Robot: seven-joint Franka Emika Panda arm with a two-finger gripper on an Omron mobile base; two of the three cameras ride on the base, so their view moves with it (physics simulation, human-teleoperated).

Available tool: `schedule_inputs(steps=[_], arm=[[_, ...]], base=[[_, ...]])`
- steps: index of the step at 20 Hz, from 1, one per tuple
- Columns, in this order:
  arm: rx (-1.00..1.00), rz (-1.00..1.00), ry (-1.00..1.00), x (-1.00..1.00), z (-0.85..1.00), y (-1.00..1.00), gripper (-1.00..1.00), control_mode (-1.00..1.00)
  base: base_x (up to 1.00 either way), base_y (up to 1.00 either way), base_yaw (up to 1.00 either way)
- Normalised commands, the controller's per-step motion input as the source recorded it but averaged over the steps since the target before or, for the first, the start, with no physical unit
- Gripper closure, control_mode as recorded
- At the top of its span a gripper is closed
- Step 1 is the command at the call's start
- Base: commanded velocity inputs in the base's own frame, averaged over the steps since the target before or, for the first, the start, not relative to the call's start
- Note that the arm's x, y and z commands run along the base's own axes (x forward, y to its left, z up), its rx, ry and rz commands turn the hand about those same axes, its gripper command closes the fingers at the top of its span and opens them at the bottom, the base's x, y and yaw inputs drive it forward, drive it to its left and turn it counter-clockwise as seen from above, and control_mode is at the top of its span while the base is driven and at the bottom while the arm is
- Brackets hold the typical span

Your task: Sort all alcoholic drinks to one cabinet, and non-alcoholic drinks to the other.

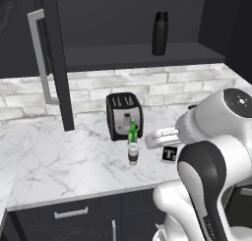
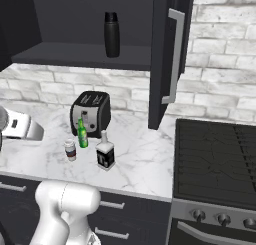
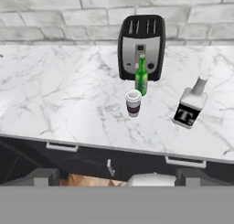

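The black flask [image 1: 159, 33] [image 2: 111, 34] stands on the shelf [image 1: 138, 55] of an open dark wall cabinet. On the marble counter, the green beer bottle [image 3: 141, 77] [image 1: 132, 132] [image 2: 82, 134] stands just in front of a toaster. The white coffee cup [image 3: 133, 103] [image 1: 133, 153] [image 2: 70, 150] stands right in front of the bottle. The squat pale bottle with the black label [image 3: 188, 107] [image 2: 105, 152] [image 1: 169, 154] stands to their right, partly hidden by my arm in the left base view. My gripper [image 3: 118, 178] is open and empty, drawn back from the counter's front edge.
A black-and-silver toaster [image 3: 141, 45] [image 1: 124, 115] [image 2: 90, 113] sits behind the drinks near the brick wall. The cabinet's open door [image 1: 54, 58] [image 2: 167, 54] hangs over the counter. A stove [image 2: 215, 159] lies to the right. Drawers [image 3: 61, 147] run under the counter.
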Motion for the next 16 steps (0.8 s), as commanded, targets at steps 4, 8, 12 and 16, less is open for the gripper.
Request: schedule_inputs(steps=[4,8,12,16], arm=[[0.0,0.0,0.1,0.18,-0.14,-0.04,-1.0,-1.0],[-0.03,0.0,0.12,0.27,-0.24,0.0,-1.0,-1.0],[-0.09,0.0,0.1,0.3,-0.3,0.05,-1.0,-1.0],[-0.1,0.0,0.06,0.28,-0.37,0.07,-1.0,-1.0]], base=[[0.0,0.0,0.0],[0.0,0.0,0.0],[0.0,0.0,0.0],[0.0,0.0,0.0]])
